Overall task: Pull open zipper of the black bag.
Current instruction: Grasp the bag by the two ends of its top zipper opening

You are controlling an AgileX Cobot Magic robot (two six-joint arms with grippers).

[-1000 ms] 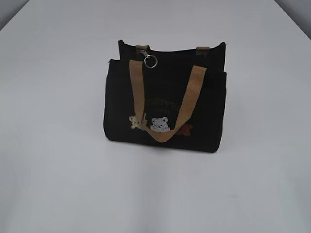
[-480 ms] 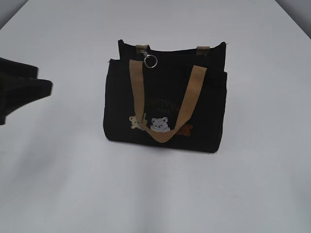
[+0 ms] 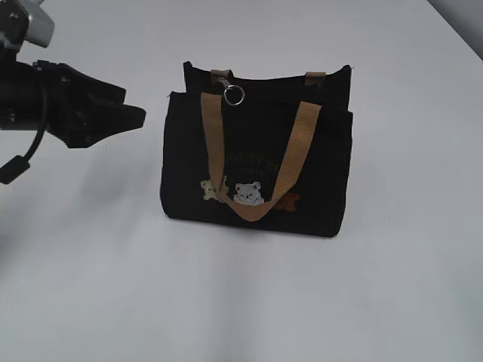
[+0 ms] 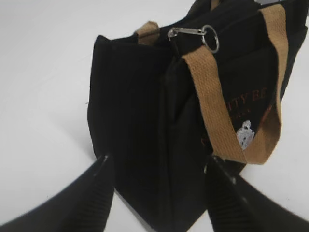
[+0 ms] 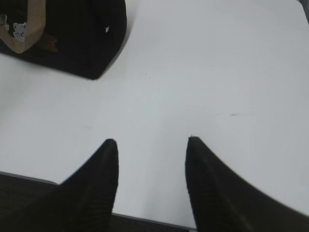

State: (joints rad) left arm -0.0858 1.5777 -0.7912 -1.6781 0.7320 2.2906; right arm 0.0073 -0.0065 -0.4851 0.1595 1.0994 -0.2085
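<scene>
The black bag (image 3: 256, 162) stands mid-table (image 3: 392, 294), left gripper (image 3: 136, 115) just left of it.

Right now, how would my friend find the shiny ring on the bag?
Find the black bag standing on the white table. Look along its top edge, left of middle, where a tan strap goes up. The silver ring hangs there: the only round, shiny metal thing among cloth.

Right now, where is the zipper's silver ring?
In the exterior view the silver ring hangs at the black bag's top edge, left of centre, beside the near tan strap.
</scene>
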